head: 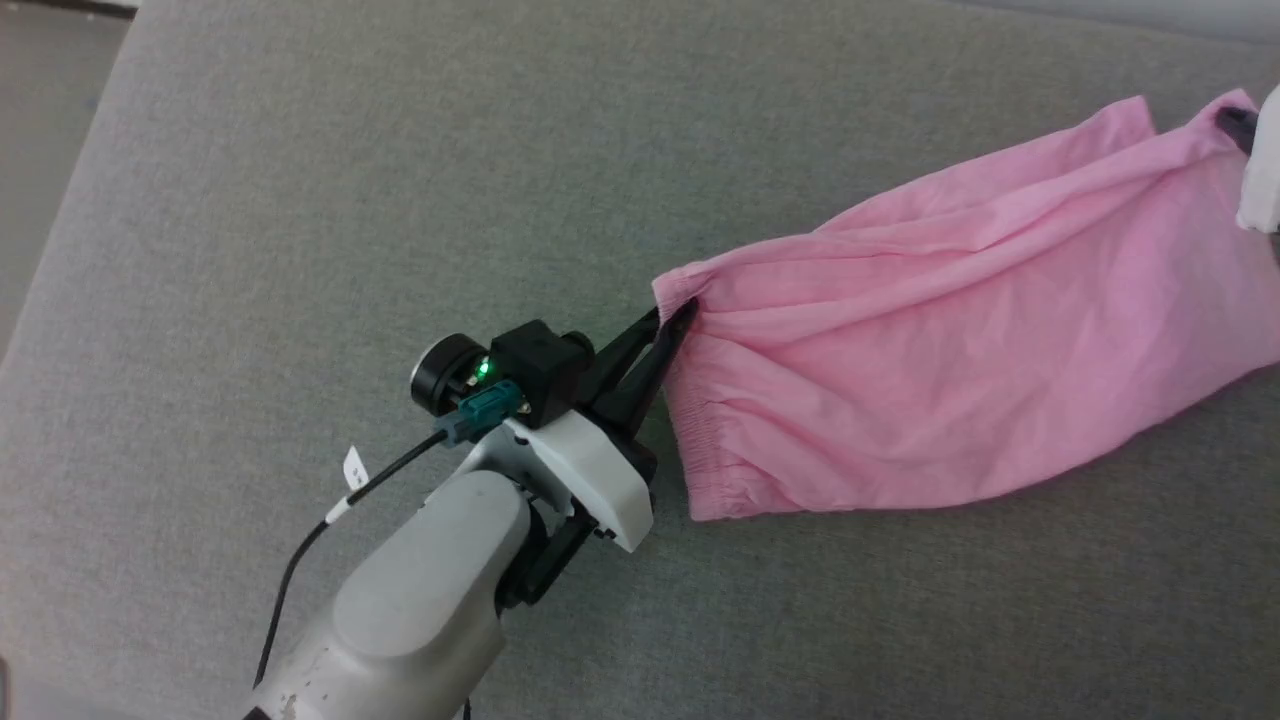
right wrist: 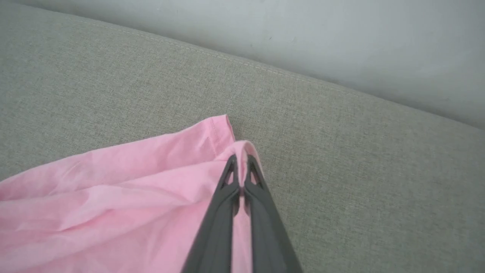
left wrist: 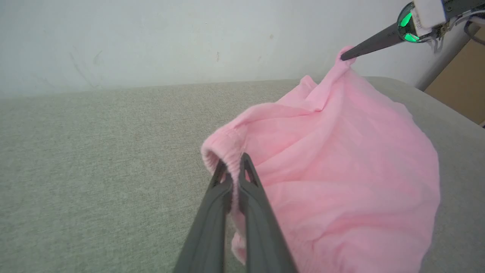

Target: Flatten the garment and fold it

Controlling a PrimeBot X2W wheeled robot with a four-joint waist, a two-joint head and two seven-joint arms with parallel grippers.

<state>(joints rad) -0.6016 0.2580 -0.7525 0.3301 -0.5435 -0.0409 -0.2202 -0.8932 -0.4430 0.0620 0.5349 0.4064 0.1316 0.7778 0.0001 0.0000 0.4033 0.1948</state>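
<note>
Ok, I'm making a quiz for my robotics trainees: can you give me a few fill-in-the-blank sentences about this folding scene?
The garment is ____ in colour.
The left gripper is shut on its gathered elastic ____.
With the right gripper pinching the far corner, ____ grippers hold the garment in all.
Missing words: pink; waistband; two.
</note>
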